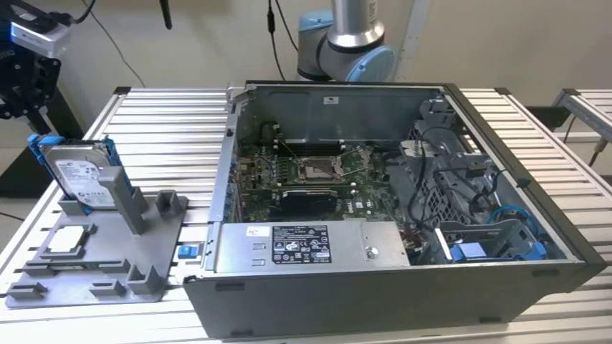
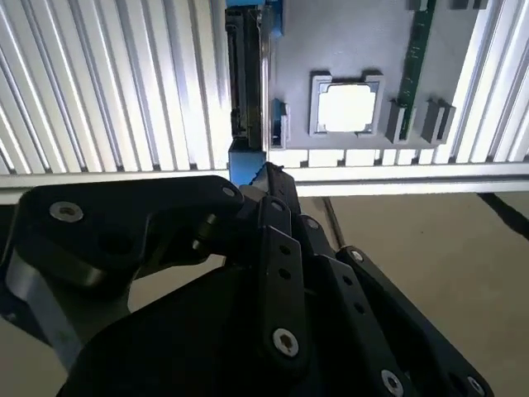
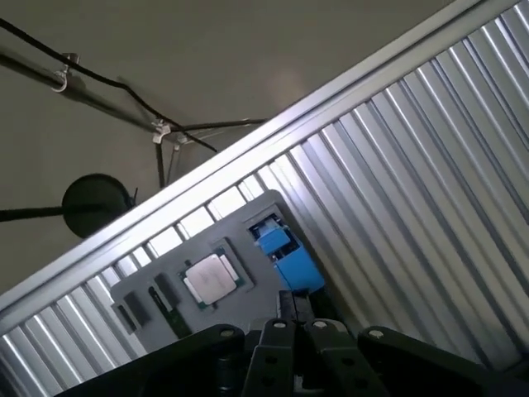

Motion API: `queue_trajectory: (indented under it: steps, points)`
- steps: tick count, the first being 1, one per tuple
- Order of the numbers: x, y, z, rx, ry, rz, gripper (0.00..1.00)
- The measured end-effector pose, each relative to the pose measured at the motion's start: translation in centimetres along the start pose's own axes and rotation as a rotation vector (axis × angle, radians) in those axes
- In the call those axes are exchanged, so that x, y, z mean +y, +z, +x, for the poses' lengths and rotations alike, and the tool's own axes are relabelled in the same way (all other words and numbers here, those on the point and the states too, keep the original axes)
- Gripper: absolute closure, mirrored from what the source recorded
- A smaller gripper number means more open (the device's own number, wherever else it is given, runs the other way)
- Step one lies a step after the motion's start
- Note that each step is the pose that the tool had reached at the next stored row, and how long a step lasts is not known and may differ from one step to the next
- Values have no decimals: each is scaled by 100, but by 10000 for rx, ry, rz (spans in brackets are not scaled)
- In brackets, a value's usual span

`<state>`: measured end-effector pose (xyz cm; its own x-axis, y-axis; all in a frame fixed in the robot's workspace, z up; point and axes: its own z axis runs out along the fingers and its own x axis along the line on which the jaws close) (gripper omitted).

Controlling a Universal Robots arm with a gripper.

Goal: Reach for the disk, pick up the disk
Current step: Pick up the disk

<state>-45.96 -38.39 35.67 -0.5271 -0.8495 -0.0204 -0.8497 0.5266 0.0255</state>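
The disk (image 1: 82, 172) stands on edge in a slot of the grey holder (image 1: 105, 265) at the exterior view's left, its silver face and white label showing inside the blue frame. In the second wrist view the disk (image 2: 246, 74) shows edge-on, just past the fingertips. The first wrist view shows the blue top edge of the disk (image 3: 285, 255). My black gripper (image 1: 27, 107) hangs above and slightly to the left of the disk, apart from it. Its fingers meet at the tips (image 2: 266, 175) (image 3: 293, 304), so it is shut with nothing held.
A small square chip (image 1: 69, 239) (image 2: 347, 107) lies in a pocket of the grey holder. An open computer case (image 1: 402, 201) takes up the middle and right of the slatted metal table (image 1: 172, 136). A small blue part (image 1: 188, 251) sits beside the case.
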Motion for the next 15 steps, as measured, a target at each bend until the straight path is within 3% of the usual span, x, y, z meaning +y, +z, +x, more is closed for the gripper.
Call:
queue_trajectory:
  steps: [15]
  points:
    - [0,-1,0,-1,-2912,65,100]
